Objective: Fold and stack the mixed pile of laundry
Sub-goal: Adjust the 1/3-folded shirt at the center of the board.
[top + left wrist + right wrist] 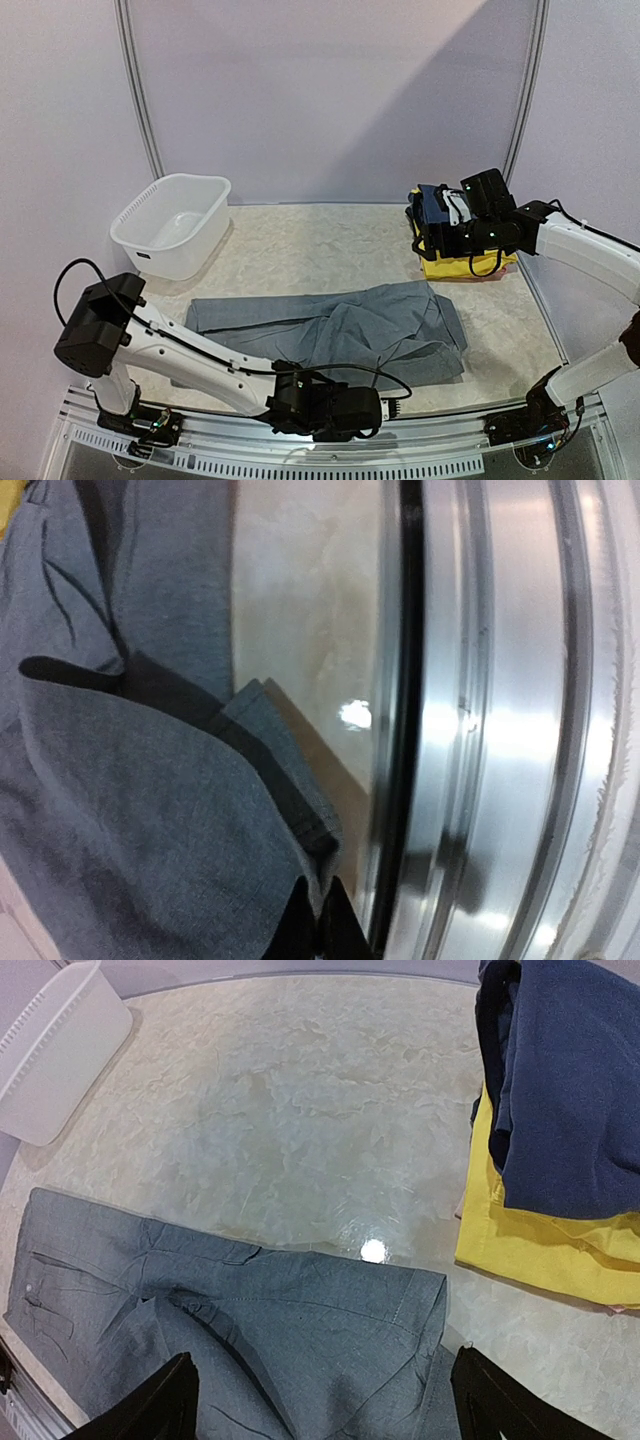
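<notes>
Pale marbled table (330, 245), bounded at its near edge by a metal rail (300, 445). Grey trousers (340, 330) lie spread flat across the near half, partly folded over themselves, their near hem just beside the rail. A white basin (172, 225) stands upright beyond the trousers' left end, apart from them. A folded yellow garment (445, 270) rests beyond their right end, likewise apart.

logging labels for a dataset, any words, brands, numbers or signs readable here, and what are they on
No text can be read in any view.
white basin: small dark sticker on its near wall, too small to read.
navy top: a white patch beside it, too blurred to read as letters.
grey trousers: no label or print shows.
</notes>
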### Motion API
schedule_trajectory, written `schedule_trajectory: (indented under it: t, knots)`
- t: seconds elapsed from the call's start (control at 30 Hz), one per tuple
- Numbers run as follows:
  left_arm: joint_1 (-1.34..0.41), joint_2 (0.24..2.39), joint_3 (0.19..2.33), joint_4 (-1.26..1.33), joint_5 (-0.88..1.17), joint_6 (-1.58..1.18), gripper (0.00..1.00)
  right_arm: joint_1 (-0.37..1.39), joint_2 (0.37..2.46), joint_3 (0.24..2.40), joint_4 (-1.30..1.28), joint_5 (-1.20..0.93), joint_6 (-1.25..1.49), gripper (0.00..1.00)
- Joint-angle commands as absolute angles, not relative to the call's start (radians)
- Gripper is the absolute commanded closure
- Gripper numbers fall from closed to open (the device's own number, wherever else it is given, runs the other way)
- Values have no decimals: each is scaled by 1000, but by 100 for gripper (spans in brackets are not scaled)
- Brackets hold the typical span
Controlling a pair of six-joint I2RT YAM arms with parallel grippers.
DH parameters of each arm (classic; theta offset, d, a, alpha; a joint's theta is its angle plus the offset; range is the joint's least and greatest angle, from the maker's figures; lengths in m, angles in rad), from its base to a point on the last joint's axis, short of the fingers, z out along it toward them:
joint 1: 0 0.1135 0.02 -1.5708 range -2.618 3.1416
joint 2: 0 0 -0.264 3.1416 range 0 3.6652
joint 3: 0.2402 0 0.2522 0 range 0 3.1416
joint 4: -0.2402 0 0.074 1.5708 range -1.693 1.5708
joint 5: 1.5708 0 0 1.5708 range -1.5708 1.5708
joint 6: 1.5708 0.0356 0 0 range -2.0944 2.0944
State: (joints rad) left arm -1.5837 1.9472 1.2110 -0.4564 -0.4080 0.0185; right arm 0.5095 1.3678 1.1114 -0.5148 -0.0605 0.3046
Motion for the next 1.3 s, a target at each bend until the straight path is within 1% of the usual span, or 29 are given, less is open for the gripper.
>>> schedule_trajectory:
  t: [0.0, 0.23, 0.33, 0.43, 0.6, 0.7, 0.77, 0.93, 1.07, 1.27]
  knots:
    - [-1544, 1858, 1208, -427, -411, 30, 100, 512, 1376, 1109, -510, -46, 286, 11]
    - [-1458, 1743, 1175, -374, -295, -23, 100, 509, 1380, 1112, -505, 26, 282, 11]
    - [-1425, 1696, 1173, -378, -233, -30, 100, 509, 1389, 1117, -494, 12, 276, 11]
    - [-1417, 1629, 1165, -403, -193, -23, 100, 508, 1416, 1135, -493, -59, 262, 11]
    - [-1401, 1489, 1133, -450, -183, -17, 100, 508, 1463, 1157, -484, -108, 244, 12]
    - [-1361, 1412, 1099, -451, -171, -38, 100, 508, 1483, 1167, -471, -155, 233, 13]
    - [-1311, 1378, 1068, -436, -120, -67, 100, 508, 1503, 1175, -460, -209, 223, 15]
    - [-1168, 1363, 1002, -364, -9, -173, 100, 509, 1572, 1203, -445, -356, 195, 21]
    - [-1074, 1397, 971, -313, 49, -255, 100, 509, 1641, 1229, -460, -373, 189, 24]
    - [-953, 1424, 952, -255, 95, -336, 100, 508, 1680, 1237, -444, -431, 185, 29]
